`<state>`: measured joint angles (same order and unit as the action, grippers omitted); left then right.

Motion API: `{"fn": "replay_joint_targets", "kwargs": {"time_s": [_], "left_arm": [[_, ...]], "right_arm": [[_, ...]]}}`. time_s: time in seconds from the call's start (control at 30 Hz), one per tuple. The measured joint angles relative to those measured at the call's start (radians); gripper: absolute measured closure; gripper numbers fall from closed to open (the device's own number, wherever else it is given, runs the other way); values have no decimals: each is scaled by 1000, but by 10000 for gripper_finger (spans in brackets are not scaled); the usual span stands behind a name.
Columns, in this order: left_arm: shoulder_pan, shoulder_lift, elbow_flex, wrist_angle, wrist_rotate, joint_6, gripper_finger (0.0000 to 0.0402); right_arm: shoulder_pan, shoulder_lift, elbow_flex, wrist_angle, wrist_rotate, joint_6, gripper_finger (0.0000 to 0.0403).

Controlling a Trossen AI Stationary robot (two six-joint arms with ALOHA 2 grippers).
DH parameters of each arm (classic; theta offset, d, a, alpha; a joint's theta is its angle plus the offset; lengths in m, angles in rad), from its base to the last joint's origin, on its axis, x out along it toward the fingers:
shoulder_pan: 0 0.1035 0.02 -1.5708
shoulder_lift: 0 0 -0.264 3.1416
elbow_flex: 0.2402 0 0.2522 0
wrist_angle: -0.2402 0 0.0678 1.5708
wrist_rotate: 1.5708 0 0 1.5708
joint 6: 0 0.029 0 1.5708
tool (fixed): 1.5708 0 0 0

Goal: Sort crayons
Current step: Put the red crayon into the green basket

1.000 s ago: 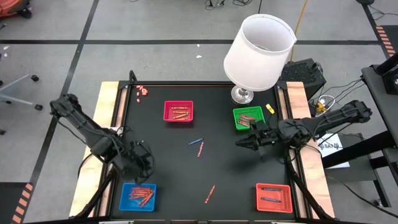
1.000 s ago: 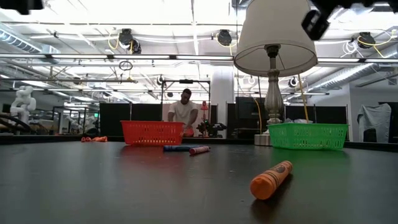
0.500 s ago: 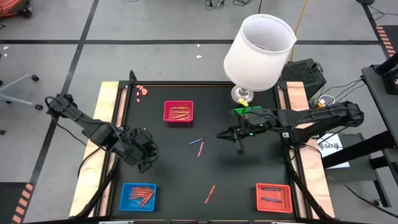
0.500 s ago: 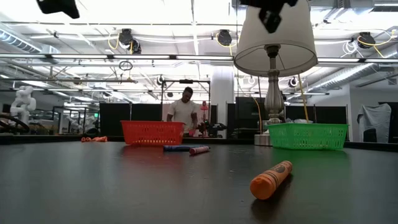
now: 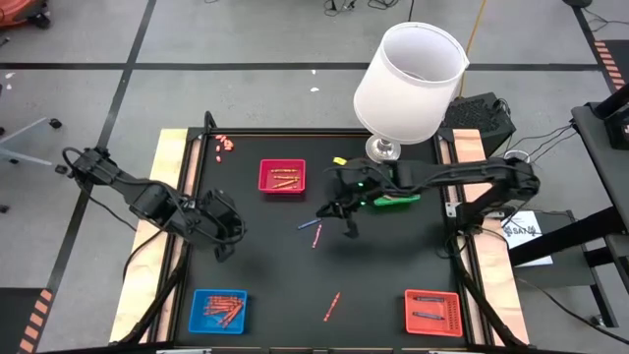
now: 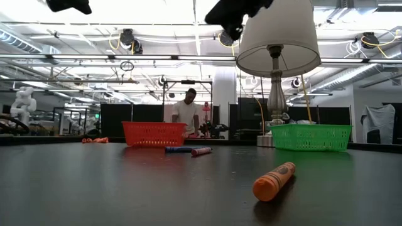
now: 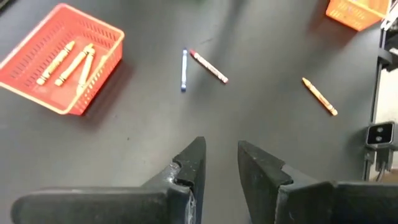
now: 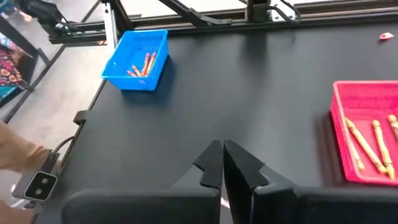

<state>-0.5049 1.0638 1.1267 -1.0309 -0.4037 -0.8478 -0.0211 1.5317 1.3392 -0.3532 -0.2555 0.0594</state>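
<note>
Right end effector [image 5: 329, 208] closed above crayons [image 5: 313, 230], open black table [image 5: 393, 265] around.

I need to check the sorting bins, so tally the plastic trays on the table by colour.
Crimson tray: 1
Orange-red tray: 1
Blue tray: 1
Green tray: 1
Total: 4
</note>
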Motion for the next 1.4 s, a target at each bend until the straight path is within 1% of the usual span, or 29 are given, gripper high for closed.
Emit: {"fn": "replay_joint_targets", "kwargs": {"time_s": [0.1, 0.2, 0.27, 0.37, 0.6, 0.8, 1.0, 1.1, 1.23, 1.4], "left_arm": [[0, -11, 0, 0, -26, 0, 311], [0, -16, 0, -2, -56, 0, 311], [0, -18, 0, -5, -72, 0, 311], [0, -18, 0, -5, -80, 1, 311], [0, -18, -1, -2, -95, 51, 311], [0, -18, -1, 0, -95, 45, 311], [0, -18, -1, 4, -95, 44, 311], [0, -18, -1, 3, -95, 44, 311], [0, -18, -1, 0, -97, 44, 311], [0, -18, -1, -1, -98, 44, 311]], "right_arm": [[-14, 53, 39, 0, -36, -21, 403], [-24, 101, 61, -1, -39, -34, 403], [-29, 132, 70, 0, -64, -48, 403], [-37, 175, 75, 2, -117, -73, 403], [-37, 290, 75, -8, -194, -147, 403], [-37, 375, 75, -61, -192, -184, 403], [-37, 418, 75, -80, -184, -261, 395], [-36, 419, 75, -102, -134, -327, 376], [-30, 425, 75, -109, -52, -459, 341], [-30, 445, 75, -101, -58, -556, 307]]}}
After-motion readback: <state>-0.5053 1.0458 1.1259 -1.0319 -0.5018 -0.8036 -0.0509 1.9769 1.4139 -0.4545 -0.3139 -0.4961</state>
